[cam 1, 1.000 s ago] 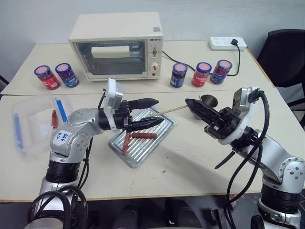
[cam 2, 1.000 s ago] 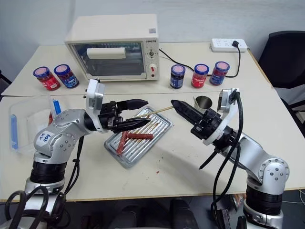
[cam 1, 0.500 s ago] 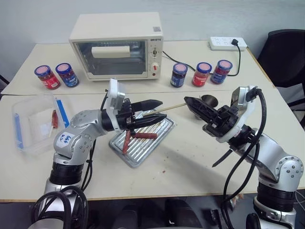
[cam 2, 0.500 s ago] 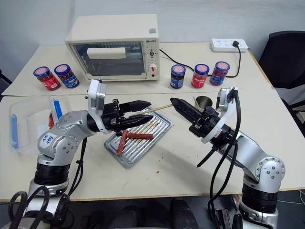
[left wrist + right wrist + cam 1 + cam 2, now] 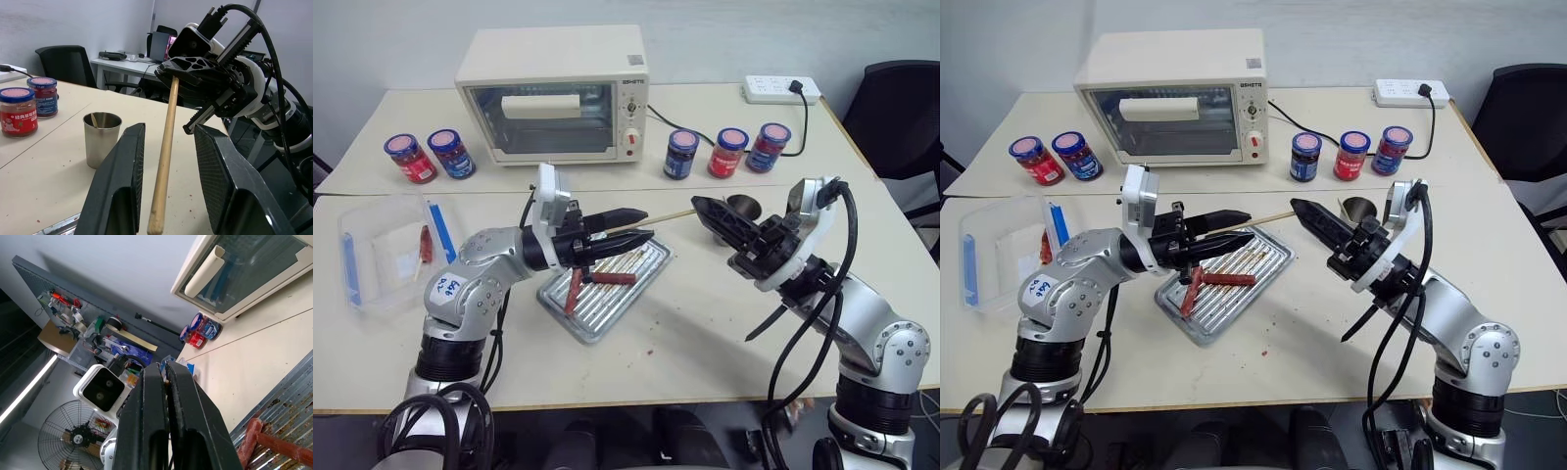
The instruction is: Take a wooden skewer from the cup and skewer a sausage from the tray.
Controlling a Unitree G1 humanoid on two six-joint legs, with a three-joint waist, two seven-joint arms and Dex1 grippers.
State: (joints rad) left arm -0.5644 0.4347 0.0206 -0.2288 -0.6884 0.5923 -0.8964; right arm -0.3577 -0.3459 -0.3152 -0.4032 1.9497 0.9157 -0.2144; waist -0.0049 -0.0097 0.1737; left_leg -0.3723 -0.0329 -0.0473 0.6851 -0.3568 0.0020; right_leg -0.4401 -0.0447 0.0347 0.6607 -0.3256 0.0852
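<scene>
Across the back of the pale tabletop [image 5: 705, 313] stands a cream, boxy toaster oven [image 5: 553, 93] with a glass door and red knobs; the small dark brand word by its top corner is too small to read. Near the left edge sits a clear plastic container [image 5: 386, 250] with thin rounded walls, holding a red sausage on a stick. At the middle lies the tray [image 5: 607, 284], a rectangular silver metal pan with a ribbed bottom, a raised rim and brown grease streaks. Behind it stand squat glass jars with blue lids: two at the left [image 5: 429, 157] and three at the right [image 5: 728, 150], their red and blue labels printed in characters too fine to make out. A white power strip [image 5: 780, 90] lies at the far right.

On the tray rest thin, straight dark-red sausages [image 5: 607, 278], one lying across the ribs and another [image 5: 573, 291] angled beside it. Beyond the right arm stands the cup [image 5: 101, 138], plain silver-grey metal tapering downward.

The right gripper [image 5: 710, 213] is closed tight on one end of the wooden skewer [image 5: 656, 221], a thin, round, pale tan stick held level above the tray. The left gripper [image 5: 626, 235] has its textured black fingers [image 5: 222, 171] partly apart on either side of the skewer's other end; whether they touch it is unclear.
</scene>
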